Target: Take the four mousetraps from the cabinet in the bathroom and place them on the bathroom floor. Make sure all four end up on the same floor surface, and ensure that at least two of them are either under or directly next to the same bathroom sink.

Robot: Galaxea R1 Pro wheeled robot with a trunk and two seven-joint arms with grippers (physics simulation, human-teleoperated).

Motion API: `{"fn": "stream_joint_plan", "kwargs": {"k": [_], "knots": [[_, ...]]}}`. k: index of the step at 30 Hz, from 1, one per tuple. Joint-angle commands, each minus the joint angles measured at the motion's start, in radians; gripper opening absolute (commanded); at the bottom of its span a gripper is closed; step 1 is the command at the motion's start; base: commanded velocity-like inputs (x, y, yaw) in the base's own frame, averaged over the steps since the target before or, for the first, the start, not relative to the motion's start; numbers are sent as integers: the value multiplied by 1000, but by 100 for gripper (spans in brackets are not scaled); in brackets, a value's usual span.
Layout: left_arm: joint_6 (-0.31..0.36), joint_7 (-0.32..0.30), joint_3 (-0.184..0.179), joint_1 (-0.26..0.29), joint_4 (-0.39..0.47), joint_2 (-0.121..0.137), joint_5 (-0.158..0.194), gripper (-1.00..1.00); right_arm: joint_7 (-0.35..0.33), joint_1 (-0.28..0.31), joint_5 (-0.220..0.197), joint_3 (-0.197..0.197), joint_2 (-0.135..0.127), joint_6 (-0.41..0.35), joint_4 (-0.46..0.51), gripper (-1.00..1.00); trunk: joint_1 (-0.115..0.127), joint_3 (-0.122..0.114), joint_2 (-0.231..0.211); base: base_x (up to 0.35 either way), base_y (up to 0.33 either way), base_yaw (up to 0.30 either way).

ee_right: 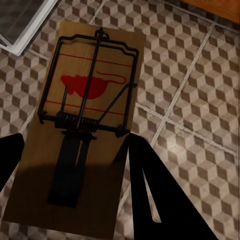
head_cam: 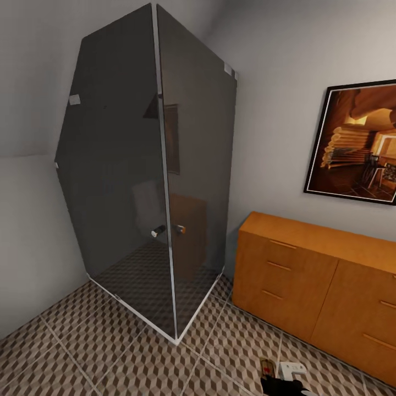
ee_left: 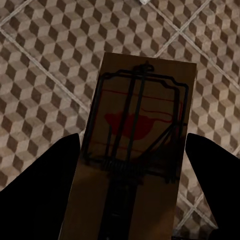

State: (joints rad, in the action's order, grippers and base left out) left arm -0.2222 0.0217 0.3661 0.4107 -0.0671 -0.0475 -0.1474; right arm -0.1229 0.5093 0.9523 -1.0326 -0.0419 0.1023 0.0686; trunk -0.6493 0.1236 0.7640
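Observation:
Each of my grippers is shut on one of the mousetraps. My left gripper [ee_left: 131, 200] holds a brown wooden mousetrap [ee_left: 137, 125] with a dark wire spring and a red mouse print, its fingers [ee_left: 45, 195] on both long edges, above the bathroom floor [ee_left: 45, 75]. My right gripper [ee_right: 75, 190] grips a matching mousetrap [ee_right: 90, 85] the same way over the cube-patterned floor [ee_right: 200, 125]. One trap's end [head_cam: 267, 367] shows at the bottom edge of the head view. The orange-brown cabinet [head_cam: 308, 275] stands at the right with its drawers closed. The bathroom sink is out of view.
A dark tinted glass shower enclosure [head_cam: 148, 176] fills the corner ahead, its base corner [head_cam: 176, 340] jutting toward me. A framed picture [head_cam: 357, 143] hangs above the cabinet. Open tiled floor [head_cam: 110, 352] lies in front of the shower and cabinet.

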Motion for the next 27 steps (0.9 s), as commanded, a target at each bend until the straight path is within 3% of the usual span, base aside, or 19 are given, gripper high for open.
{"fn": "stream_joint_plan", "kwargs": {"k": [1,11,19,27], "knots": [[-1,0,0,0,6,0,1,-100,-3,0,-3,0,0,0,0,-100,0,0,0,0,0,0],[-6,-2,-2,0,25,4,-2,-100,-1,0,4,1,2,1,-3,-100,0,-1,0,0,0,207],[-8,-3,-1,0,25,7,-2,-100,-1,0,63,1,2,0,-4,-100,0,-1,0,0,0,294],[-8,-3,-1,0,25,9,-1,-100,-1,0,73,0,2,1,-4,-100,0,-1,0,0,0,297]]}}
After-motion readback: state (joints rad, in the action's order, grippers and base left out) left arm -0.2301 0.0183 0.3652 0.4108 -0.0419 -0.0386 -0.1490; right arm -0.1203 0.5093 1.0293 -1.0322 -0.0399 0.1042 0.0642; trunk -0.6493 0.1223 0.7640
